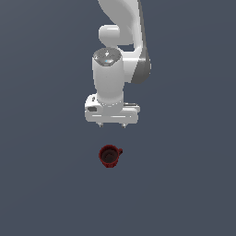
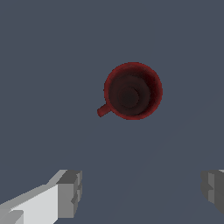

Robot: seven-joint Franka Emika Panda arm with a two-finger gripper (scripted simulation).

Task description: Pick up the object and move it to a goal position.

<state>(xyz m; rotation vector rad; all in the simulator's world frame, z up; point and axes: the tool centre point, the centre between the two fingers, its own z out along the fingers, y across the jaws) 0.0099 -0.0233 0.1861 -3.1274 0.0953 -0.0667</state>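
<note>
My tool (image 1: pixel 112 125) hangs with jaws wide apart, holding nothing, above the worktop (image 1: pixel 41 184). The mug (image 1: pixel 109 156) stands upright at 6 o'clock from it in the exterior view, handle toward 3. I should centre over the rim, straddle the body clear of the handle, then descend.

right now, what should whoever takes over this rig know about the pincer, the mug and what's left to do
Pincer: open, empty, fingers spread wider than the mug, clear of it.
Mug: dark red, upright on the grey floor, opening up, its small handle toward the exterior view's right. In the exterior view it sits just below the pincer, not between the fingers.
Done: nothing grasped or lifted yet.
Left: centre the pincer over the mug, descend, close on it, lift, carry it to the goal. No goal marker shows in either view.
</note>
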